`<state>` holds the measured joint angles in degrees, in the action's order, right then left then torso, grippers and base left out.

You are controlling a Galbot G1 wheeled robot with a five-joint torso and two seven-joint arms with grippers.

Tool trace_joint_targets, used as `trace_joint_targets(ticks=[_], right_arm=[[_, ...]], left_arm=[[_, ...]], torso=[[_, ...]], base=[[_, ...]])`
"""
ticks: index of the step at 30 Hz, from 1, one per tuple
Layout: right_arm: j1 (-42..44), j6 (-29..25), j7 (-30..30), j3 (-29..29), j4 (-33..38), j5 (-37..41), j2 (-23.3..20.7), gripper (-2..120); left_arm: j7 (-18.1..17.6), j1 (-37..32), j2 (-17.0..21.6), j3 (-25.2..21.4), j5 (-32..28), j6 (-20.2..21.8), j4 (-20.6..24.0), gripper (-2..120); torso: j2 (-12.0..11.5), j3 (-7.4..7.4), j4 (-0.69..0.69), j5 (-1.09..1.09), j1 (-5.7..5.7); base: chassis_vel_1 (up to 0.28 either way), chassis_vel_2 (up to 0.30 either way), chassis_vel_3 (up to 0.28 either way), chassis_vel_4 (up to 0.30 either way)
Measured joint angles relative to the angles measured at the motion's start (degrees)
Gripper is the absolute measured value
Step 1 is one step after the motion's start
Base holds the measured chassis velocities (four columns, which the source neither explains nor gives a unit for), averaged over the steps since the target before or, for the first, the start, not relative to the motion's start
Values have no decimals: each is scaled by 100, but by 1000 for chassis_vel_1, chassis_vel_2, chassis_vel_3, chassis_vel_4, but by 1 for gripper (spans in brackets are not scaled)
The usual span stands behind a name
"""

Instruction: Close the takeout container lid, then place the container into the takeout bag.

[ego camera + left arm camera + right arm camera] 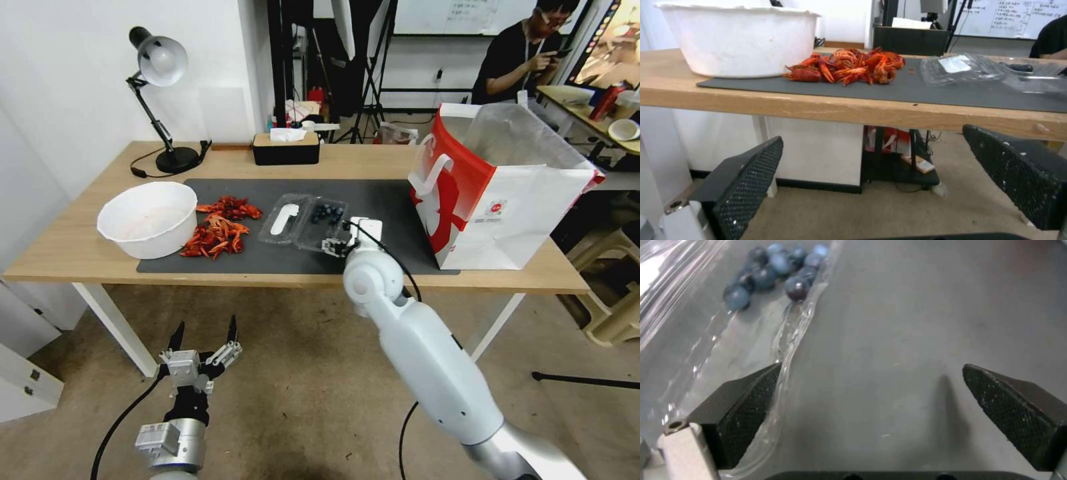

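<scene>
Your right gripper (331, 247) hangs low at the near edge of the takeout container (321, 222), jaws spread, one finger (744, 413) touching its rim. The clamshell lies open flat on the surface, long axis running sideways, labelled lid (286, 219) leftward, blueberries (773, 270) just ahead. Left gripper (203, 350) waits in front of the table, jaws spread.

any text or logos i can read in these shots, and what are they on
None can be read.
Takeout bag: a small red round logo with tiny print under it, too small to read.
Lid of the takeout container: a white oblong label, no print legible.
Whiteboard behind the table: handwriting, too blurred to read.
</scene>
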<state>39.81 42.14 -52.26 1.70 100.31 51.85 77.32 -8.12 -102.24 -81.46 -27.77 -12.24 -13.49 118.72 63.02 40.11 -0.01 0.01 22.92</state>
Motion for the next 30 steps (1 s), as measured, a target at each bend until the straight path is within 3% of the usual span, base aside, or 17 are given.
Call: trace_joint_targets(ticks=[7,10,13,14,17,18,21,22,26,29,30], right_arm=[[137,-3,286,-146,174,-104,-204,100],[250,-11,640,-236,257,-448,-231,100],[539,-278,1582,-391,514,-1184,-393,100],[539,-278,1582,-391,514,-1184,-393,100],[1176,-1337,2850,-606,837,-2302,-745,100],[1176,-1337,2850,-606,837,-2302,-745,100],[1906,-2486,3730,-943,1287,-2892,-1078,100],[2157,-2802,3840,-1063,1466,-2955,-1173,100],[2573,-3148,3893,-1261,1733,-3044,-1289,100],[3884,-4010,4137,-1818,2335,-3369,-1382,100],[3884,-4010,4137,-1818,2335,-3369,-1382,100]], left_arm=[[-16,31,-13,85,16,0,-34,100],[-18,35,-17,97,18,2,-39,100],[-28,35,-19,102,18,-1,-39,100],[-28,35,-19,102,18,-1,-39,100],[-51,33,-43,126,3,-26,-17,100],[-51,33,-43,126,3,-26,-17,100],[-43,26,-69,175,-17,-26,30,100],[-21,22,-72,190,-19,-24,45,100],[16,15,-74,204,-23,-20,58,100],[84,-8,-53,216,-73,-19,88,100],[84,-8,-53,216,-73,-19,88,100]], torso=[[0,0,1,0,0],[0,0,1,0,0],[0,0,3,0,0],[0,0,3,0,0],[0,0,-1,1,0],[0,0,-1,1,0],[0,-1,-1,0,-1],[1,-1,2,1,0],[1,-1,1,0,0],[1,-1,-2,1,-1],[1,-1,-2,1,-1]], base=[[0,0,0,0],[0,0,0,0],[0,0,0,0],[0,0,0,0],[0,0,0,0],[0,0,0,0],[0,0,0,0],[0,0,0,0],[0,0,0,0],[0,0,0,0],[0,0,0,0]])
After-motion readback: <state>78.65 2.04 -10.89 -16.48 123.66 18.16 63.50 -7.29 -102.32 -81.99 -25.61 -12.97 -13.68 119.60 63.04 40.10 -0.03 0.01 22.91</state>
